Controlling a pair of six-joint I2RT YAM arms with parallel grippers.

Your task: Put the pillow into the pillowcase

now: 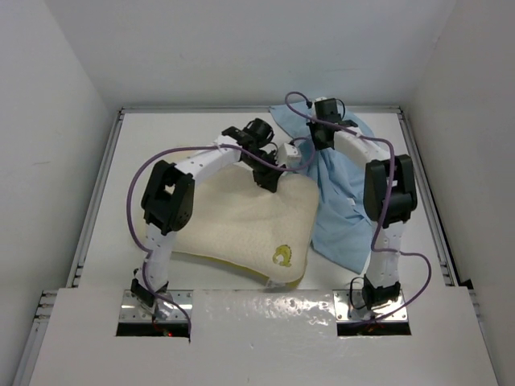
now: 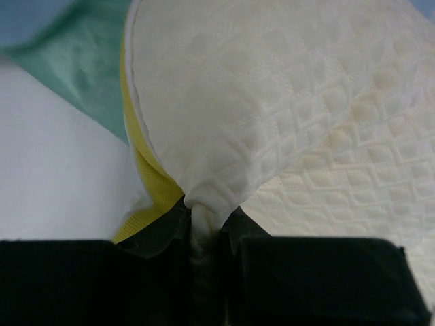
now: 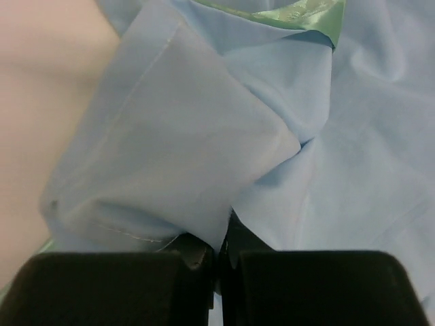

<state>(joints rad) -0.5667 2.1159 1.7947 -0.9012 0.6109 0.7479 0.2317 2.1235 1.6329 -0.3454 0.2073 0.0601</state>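
The pillow (image 1: 241, 225) is pinched at its far edge, near the right corner, by the left fingers (image 2: 204, 231), which are clenched on a tuck of the quilted cream cover just beside the yellow edge band (image 2: 146, 176). From there the pillow is spread toward the near left, flat on the worktop (image 1: 161, 137), with its long axis judged to run left to right. The right fingers (image 3: 219, 261) are clamped on a fold of the pillowcase (image 3: 204, 136), light blue face up. The pillowcase is heaped just right of the pillow, touching its right edge, and is stretched from far to near. The left arm is reached forward and bent inward over the pillow; the right is extended to the far side, wrist turned down. The mouth of the case cannot be made out; the coming move is judged to turn on the pinched corner being led rightward into it
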